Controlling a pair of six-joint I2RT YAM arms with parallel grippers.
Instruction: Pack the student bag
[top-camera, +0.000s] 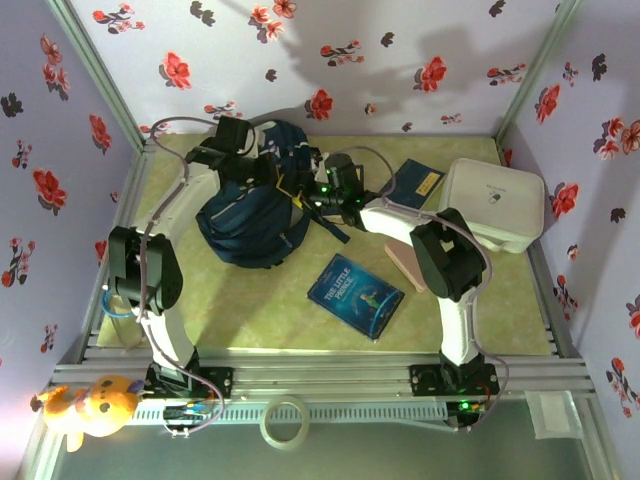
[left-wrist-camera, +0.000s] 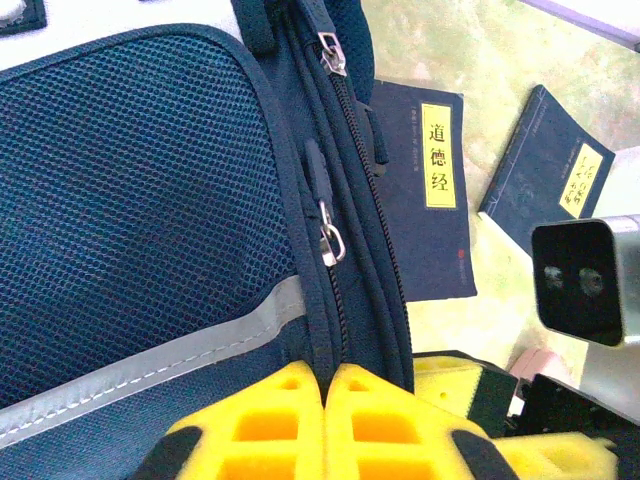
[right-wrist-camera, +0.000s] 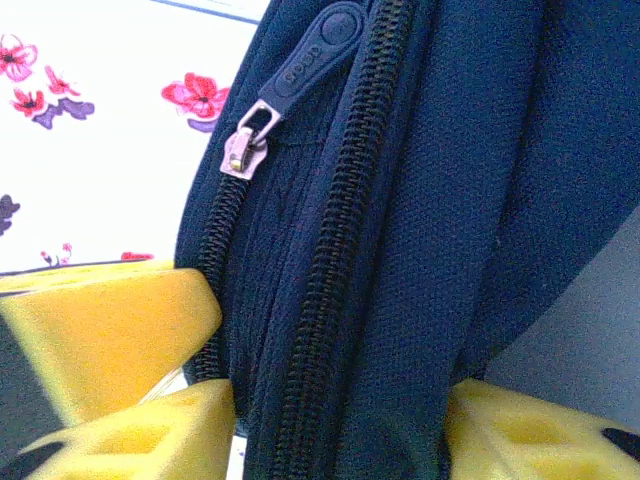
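The student bag (top-camera: 250, 215) sits far-left on the table (top-camera: 250, 300), left claw (left-wrist-camera: 325, 400) pinched shut on its zipper seam, right claw (right-wrist-camera: 335, 415) straddling a thick fold (can't tell if clamped), so the arms should spread the opening slowly without snagging the zipper pull (right-wrist-camera: 300, 70).

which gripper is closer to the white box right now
Right. The right gripper sits at the student bag's right edge, with the white box further to its right; the left gripper reaches across the bag to its zipper seam, close beside the right one.
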